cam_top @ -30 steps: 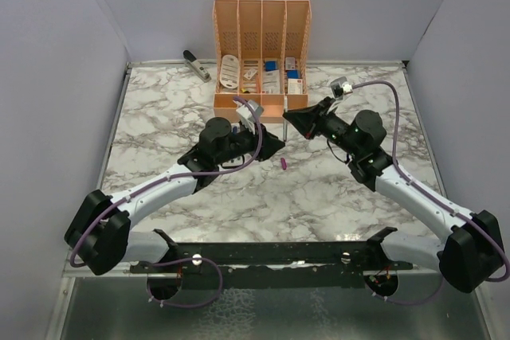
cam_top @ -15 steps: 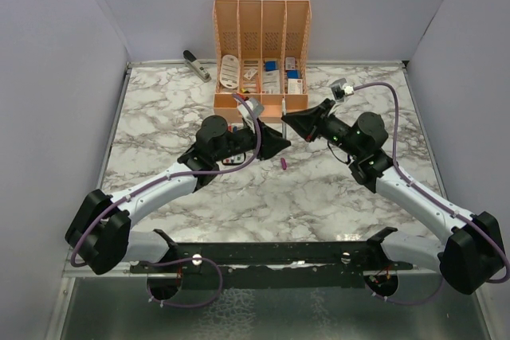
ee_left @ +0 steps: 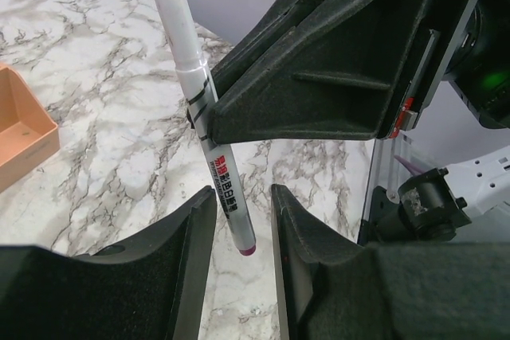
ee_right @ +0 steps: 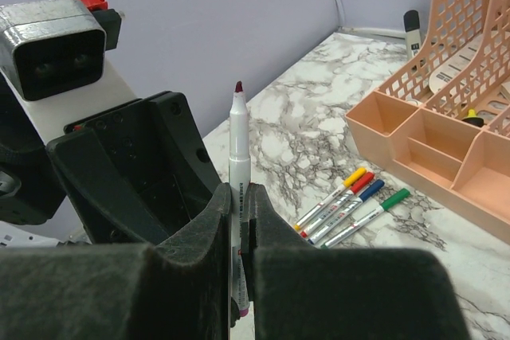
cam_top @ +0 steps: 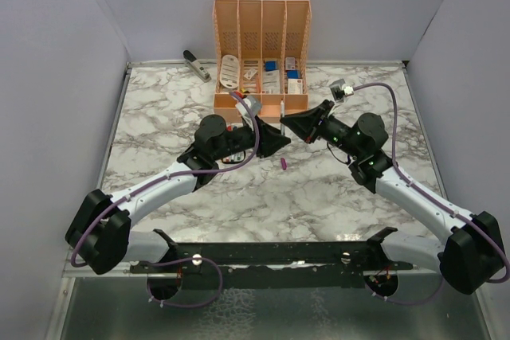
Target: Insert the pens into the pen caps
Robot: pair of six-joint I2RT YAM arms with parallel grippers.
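Observation:
My right gripper [ee_right: 239,197] is shut on a whitish-grey pen [ee_right: 239,141] and holds it upright, with its uncapped purple tip [ee_right: 238,87] on top. In the left wrist view the pen [ee_left: 194,77] hangs down with its purple butt end between the jaws of my open left gripper [ee_left: 243,220], with a gap on each side. In the top view the two grippers meet at mid-table, left [cam_top: 275,142] and right [cam_top: 288,123]. The purple cap [cam_top: 284,164] lies on the table just in front of them. Four capped pens, yellow [ee_right: 355,173], red [ee_right: 363,182], blue [ee_right: 372,189] and green [ee_right: 396,196], lie side by side.
The orange organiser [cam_top: 261,53] with stationery stands at the back centre, and its front trays [ee_right: 430,141] are close to my right gripper. A grey stapler [cam_top: 196,64] lies at the back left. Marble table [cam_top: 159,117], grey walls around it.
Both grippers have drawn slightly closer together. The left one edged right towards the pen, bringing the pen's lower end between its jaws.

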